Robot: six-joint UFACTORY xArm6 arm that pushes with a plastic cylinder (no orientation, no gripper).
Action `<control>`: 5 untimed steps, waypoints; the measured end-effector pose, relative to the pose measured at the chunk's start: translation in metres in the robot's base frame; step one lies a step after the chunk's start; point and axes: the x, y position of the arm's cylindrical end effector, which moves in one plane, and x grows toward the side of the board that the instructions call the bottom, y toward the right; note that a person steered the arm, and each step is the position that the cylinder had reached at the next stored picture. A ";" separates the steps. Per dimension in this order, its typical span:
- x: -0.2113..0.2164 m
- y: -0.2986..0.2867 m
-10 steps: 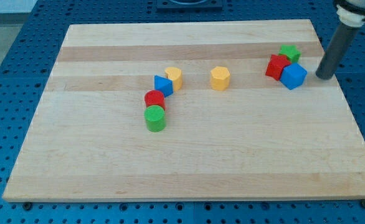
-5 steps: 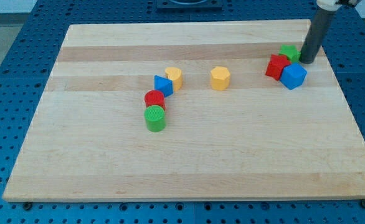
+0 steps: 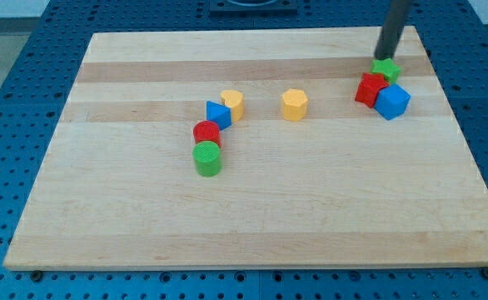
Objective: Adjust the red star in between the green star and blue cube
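My tip [image 3: 384,57] has moved in the last second: it was beside the blue cube [image 3: 392,102], toward the right edge of the desk [image 3: 252,225], then it went around the cluster, and now it stands just behind the green star [image 3: 386,70], on the side of the far edge, touching it or almost. The three blocks of the task did not shift during this. There are no jaws on this arm, only the rod, so nothing can be said of them being apart or together.

The red star [image 3: 370,89] lies near the far right corner. It touches the green star behind it and the blue cube on its right, but it sits toward the left side of the pair, not truly between them. I judge that the tip is going around to reach the red star's left side, to push it into the gap.

The green star itself stands in the way; a push from here would disturb it. The yellow block [image 3: 294,105] and the group of four blocks [image 3: 213,132] near the desk's middle are well apart.
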 end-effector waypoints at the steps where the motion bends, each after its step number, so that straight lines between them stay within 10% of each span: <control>1: 0.007 -0.050; 5: 0.078 -0.046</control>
